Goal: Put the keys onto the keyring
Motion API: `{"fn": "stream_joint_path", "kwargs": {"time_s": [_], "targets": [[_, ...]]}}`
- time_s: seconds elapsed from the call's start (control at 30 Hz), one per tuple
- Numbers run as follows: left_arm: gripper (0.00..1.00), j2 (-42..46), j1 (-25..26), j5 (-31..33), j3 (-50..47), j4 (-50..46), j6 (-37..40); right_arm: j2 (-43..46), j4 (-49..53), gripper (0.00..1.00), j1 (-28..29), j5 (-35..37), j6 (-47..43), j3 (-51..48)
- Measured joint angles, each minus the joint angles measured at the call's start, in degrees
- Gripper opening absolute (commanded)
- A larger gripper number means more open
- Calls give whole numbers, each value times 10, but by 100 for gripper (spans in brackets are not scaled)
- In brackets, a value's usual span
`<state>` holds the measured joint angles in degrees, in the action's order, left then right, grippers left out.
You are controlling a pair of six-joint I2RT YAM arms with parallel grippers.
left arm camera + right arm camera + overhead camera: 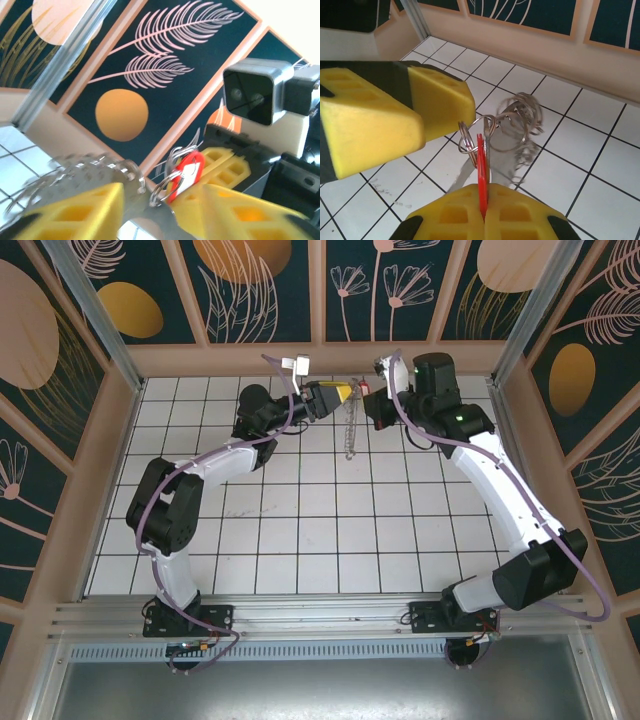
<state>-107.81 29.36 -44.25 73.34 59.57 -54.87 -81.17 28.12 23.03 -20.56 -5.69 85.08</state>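
ok so this looks pretty far along to me. The right gripper (pixel 484 196) is clamped tight on the red key tag, holding it edge-up well above the tiled floor (pixel 590 170). The tag's little split ring looks hooked into the keyring (pixel 520 120), which hangs off it with all its metal bits strung out in a line. From overhead the whole string dangles straight down between the two arms. The left gripper (pixel 161 201) is right there beside it with its jaws apart. The metal near them is blurry in the left wrist view, so I honestly can't tell if a finger is touching the ring or not. My read: the threading part is basically done, if that link really is closed through the loop. What's left is checking it holds, setting the string down and backing both arms off.
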Motion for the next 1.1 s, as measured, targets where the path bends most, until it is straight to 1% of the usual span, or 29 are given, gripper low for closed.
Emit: {"fn": "stream_joint_path", "kwargs": {"time_s": [0.07, 0.1, 0.13, 0.17, 0.2, 0.43, 0.77, 0.93, 1.1], "targets": [[70, 3, -2, 8, -6, -3, 4, 0, 0, 0, -2, 0, 0, 0], [73, 6, -2, 11, -10, -4, 6, 0, 0, 0, -5, 0, 0, 0], [79, 9, -3, 14, -14, -4, 7, 0, 0, 0, -6, 0, 0, 0], [82, 12, -4, 17, -19, -6, 9, 0, 0, 0, -9, 0, 0, 0], [98, 17, -6, 20, -23, -8, 10, 0, 0, 0, -11, 0, 0, 0], [98, 56, -28, 52, -56, -21, 26, -4, 0, 0, -23, 3, -4, 0], [99, 136, -44, 120, -89, -113, 102, -39, 0, 0, -31, 3, -13, 0], [99, 161, -47, 142, -106, -142, 127, -83, -3, 0, -32, -5, -16, 2], [99, 167, -51, 152, -116, -163, 136, -183, -2, 0, -41, -14, -23, 66]]}}
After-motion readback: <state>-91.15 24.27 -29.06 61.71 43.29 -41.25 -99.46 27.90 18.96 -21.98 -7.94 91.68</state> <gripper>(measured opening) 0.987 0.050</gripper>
